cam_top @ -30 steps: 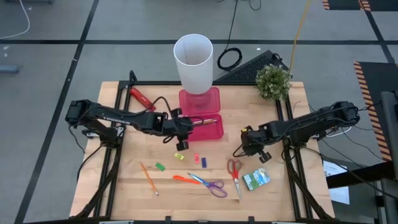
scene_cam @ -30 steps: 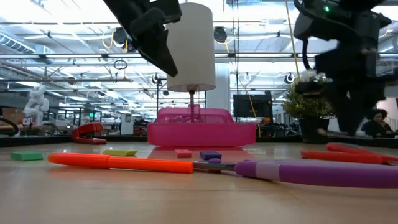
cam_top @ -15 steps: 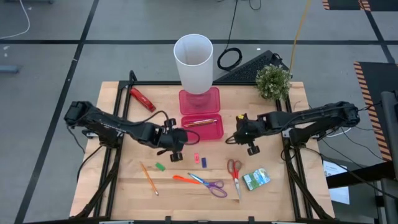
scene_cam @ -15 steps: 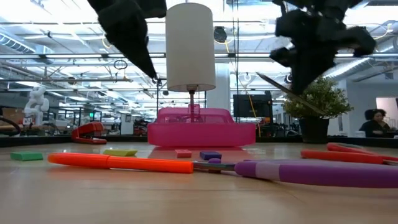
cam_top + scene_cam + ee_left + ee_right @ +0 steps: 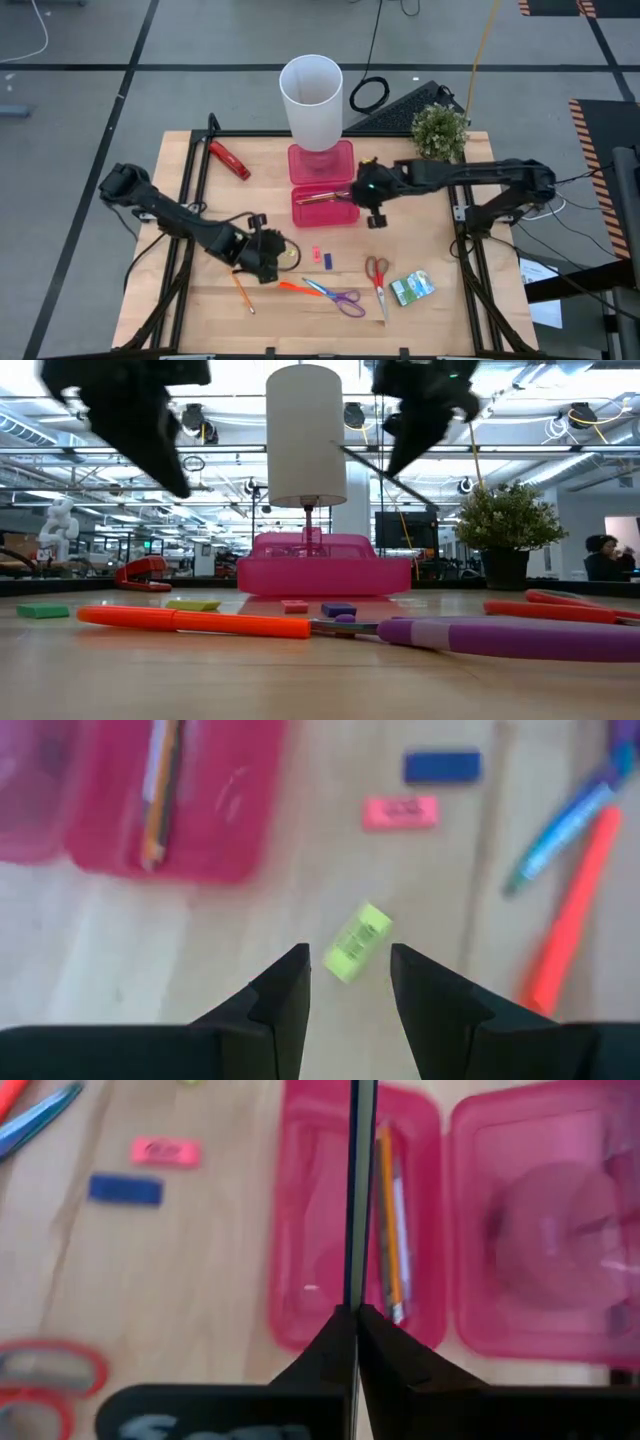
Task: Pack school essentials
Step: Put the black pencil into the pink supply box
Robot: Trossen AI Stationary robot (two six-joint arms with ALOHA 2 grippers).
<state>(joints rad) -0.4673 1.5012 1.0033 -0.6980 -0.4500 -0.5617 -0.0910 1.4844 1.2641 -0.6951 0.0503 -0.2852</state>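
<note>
Above the open pink plastic pencil case (image 5: 325, 206) we see the right gripper (image 5: 368, 189) with its two dark fingers pressed together on a thin dark pencil (image 5: 355, 1190), which runs out ahead of the fingertips over the case's tray. Inside that tray lie an orange pencil (image 5: 386, 1230) and a paler one beside it. Just behind the case stands a tall table lamp with a white shade, resting on the case's other pink half, and a small green potted plant (image 5: 439, 130) sits at the far right corner of the wooden table (image 5: 430, 245).

Nearer the front left, our left gripper (image 5: 262, 254) hangs low over the table with its fingers apart, and a small yellow-green eraser (image 5: 358, 942) lies on the wood just ahead of the gap between them, not touched. Beyond it we find a pink eraser (image 5: 400, 812) and a blue eraser (image 5: 442, 766) side by side. Toward the front edge lie scissors with purple handles (image 5: 325, 294), an orange marker, a second pair of scissors with red handles (image 5: 378, 274) and a green-white packet (image 5: 412, 288). A thin orange pencil (image 5: 240, 291) lies on the table by the left gripper. A red-and-black stapler (image 5: 229, 158) rests at the far left
</note>
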